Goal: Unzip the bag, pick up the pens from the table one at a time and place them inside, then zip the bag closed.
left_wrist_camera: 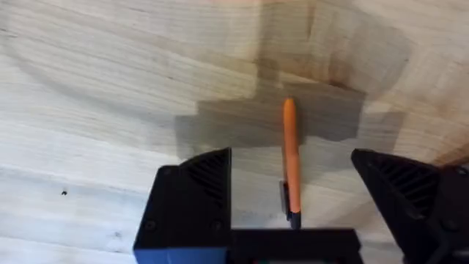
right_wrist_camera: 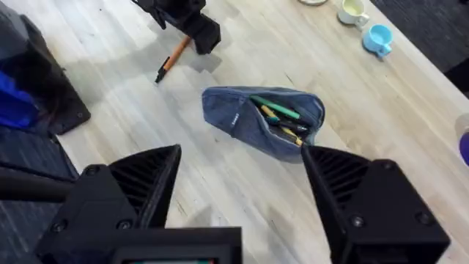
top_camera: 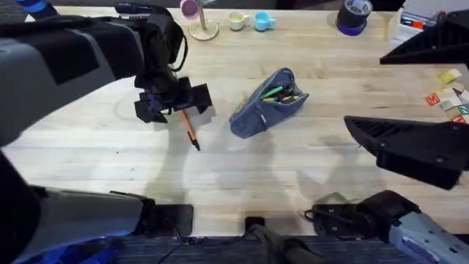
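One orange pen (left_wrist_camera: pixel 291 158) lies loose on the table (top_camera: pixel 110 154), directly under the left claw (top_camera: pixel 172 103), inside the gap between its two fingers. In the left wrist view the pen runs lengthwise out from the claw's palm, parallel to the fingers, closer to neither by much, with bare wood on both sides. So the fingers stand spread, touching nothing, and the pen's long axis sits across the closing direction, which looks like the right alignment for a pinch; my guess is that a short drop and a squeeze is all that is needed. From overhead the pen's black tip pokes out past the claw toward the arms' bases.

The bag (top_camera: pixel 268 103) lies to the right of that claw, well apart from it, unzipped, with green and orange pens (right_wrist_camera: pixel 280 117) already showing in its mouth.

The right claw (right_wrist_camera: pixel 242 202) hangs above the table to the right of the bag, fingers wide apart and empty. The left arm is clearly nearer the loose pen.
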Controlling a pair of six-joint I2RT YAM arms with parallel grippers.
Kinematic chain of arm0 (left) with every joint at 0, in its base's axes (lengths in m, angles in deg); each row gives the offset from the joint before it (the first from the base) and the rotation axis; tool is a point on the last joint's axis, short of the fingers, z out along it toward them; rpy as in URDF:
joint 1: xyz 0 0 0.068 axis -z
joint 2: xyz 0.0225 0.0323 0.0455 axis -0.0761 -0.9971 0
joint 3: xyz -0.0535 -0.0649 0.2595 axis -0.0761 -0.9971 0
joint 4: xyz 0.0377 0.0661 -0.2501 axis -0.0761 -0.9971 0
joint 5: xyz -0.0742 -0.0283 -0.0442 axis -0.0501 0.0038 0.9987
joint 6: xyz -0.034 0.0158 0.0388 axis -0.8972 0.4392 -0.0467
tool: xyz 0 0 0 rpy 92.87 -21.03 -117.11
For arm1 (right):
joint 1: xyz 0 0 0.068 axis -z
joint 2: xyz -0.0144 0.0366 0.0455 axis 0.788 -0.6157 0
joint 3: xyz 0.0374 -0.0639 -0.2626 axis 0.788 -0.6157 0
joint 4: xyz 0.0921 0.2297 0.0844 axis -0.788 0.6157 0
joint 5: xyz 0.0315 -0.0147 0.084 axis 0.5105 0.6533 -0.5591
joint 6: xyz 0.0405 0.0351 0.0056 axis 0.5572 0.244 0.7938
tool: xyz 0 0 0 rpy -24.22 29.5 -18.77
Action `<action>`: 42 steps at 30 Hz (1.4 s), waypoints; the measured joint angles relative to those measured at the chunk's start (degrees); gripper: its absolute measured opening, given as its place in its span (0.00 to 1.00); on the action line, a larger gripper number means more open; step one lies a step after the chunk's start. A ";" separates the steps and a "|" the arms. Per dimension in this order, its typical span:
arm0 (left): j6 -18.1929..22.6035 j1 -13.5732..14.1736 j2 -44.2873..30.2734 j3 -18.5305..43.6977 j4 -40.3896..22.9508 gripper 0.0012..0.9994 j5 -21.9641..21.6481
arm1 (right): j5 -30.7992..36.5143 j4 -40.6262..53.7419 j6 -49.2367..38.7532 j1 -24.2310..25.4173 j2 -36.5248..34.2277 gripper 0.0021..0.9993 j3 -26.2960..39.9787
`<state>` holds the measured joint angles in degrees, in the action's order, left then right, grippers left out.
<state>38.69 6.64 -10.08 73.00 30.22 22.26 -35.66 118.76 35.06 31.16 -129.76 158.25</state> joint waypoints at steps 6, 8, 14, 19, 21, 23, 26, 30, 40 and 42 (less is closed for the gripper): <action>-2.32 0.00 -3.77 0.68 -0.30 0.99 1.21 | 0.00 0.00 0.00 0.00 0.00 1.00 0.00; -3.30 0.00 -4.18 0.92 -0.54 0.99 1.13 | 0.00 0.00 0.01 0.00 0.00 1.00 0.00; -4.90 -0.09 -4.67 1.40 -1.09 0.81 0.34 | 0.00 0.00 0.00 0.00 0.00 1.00 0.00; -5.43 -0.24 -4.67 1.40 -1.23 0.26 0.61 | 0.00 -0.02 0.00 0.00 0.00 1.00 0.00; -5.36 -0.22 -4.67 1.51 -1.32 0.06 0.95 | 0.00 -0.02 0.00 0.00 0.00 1.00 0.00; -5.40 -0.24 -4.67 1.53 -1.33 0.05 0.97 | 0.00 -0.02 0.00 0.00 0.00 1.00 0.00; -5.40 -0.24 -4.67 1.55 -1.35 0.05 0.95 | 0.00 -0.02 0.00 0.00 0.00 1.00 0.00; -5.20 -0.24 -5.13 2.41 -2.21 0.04 0.95 | 0.00 -0.02 0.00 0.00 0.00 1.00 0.00; -0.45 2.50 -8.99 19.20 -4.30 0.04 1.61 | 0.00 -0.05 0.02 0.00 0.00 1.00 0.00; 0.84 4.16 -9.01 23.48 -4.08 0.04 1.61 | 0.00 -0.06 0.02 0.00 0.00 1.00 0.00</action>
<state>39.53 10.81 -19.09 96.48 26.15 23.87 -35.66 118.71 35.08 31.16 -129.76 158.25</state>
